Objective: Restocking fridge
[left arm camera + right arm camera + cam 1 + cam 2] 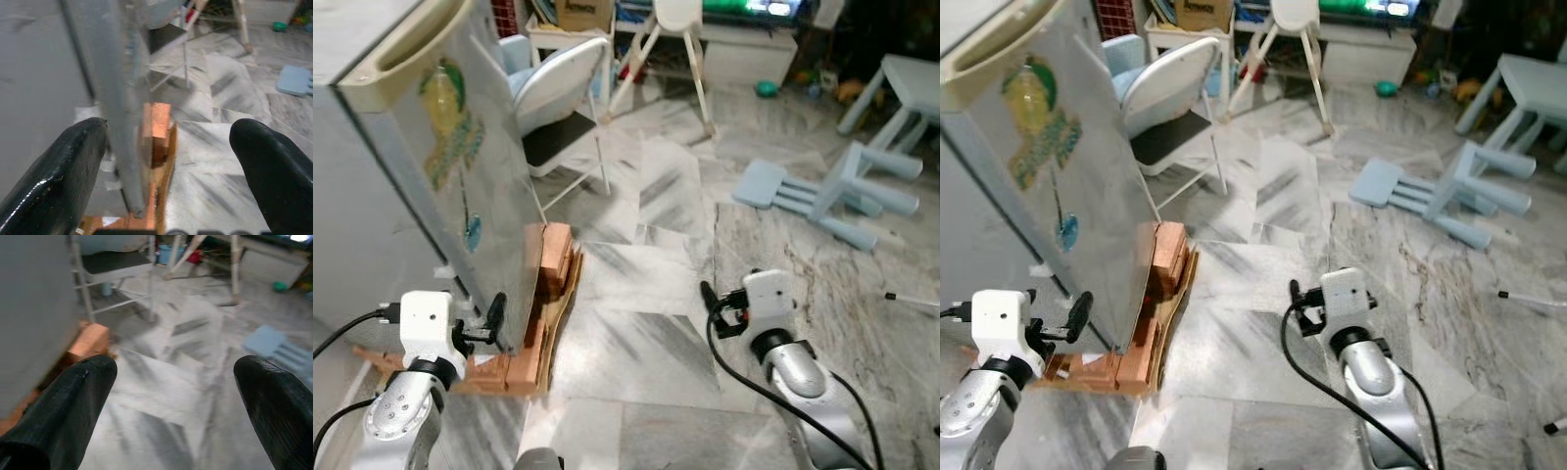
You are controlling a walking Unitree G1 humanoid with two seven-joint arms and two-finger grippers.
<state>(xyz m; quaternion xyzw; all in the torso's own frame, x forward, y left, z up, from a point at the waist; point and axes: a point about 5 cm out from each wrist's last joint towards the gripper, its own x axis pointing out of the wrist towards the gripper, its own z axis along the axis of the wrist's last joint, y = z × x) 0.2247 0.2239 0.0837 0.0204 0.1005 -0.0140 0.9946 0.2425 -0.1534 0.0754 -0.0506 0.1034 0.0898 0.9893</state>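
Note:
A grey fridge stands at the left on orange bricks [551, 262], and its door [460, 196] carries colourful stickers. My left gripper [495, 315] is open at the door's lower corner. In the left wrist view the door's edge [120, 122] runs between the two black fingers [63, 166], closer to one of them, and I cannot tell whether it touches. My right gripper [713, 305] hangs open over the marble floor to the right of the fridge, with nothing between its fingers [73, 396].
A white folding chair [558, 93] stands just behind the fridge door. A light blue stool [822, 191] lies overturned on the floor at the right, near a blue table [913, 88]. A high chair [677, 44] and shelves stand at the back.

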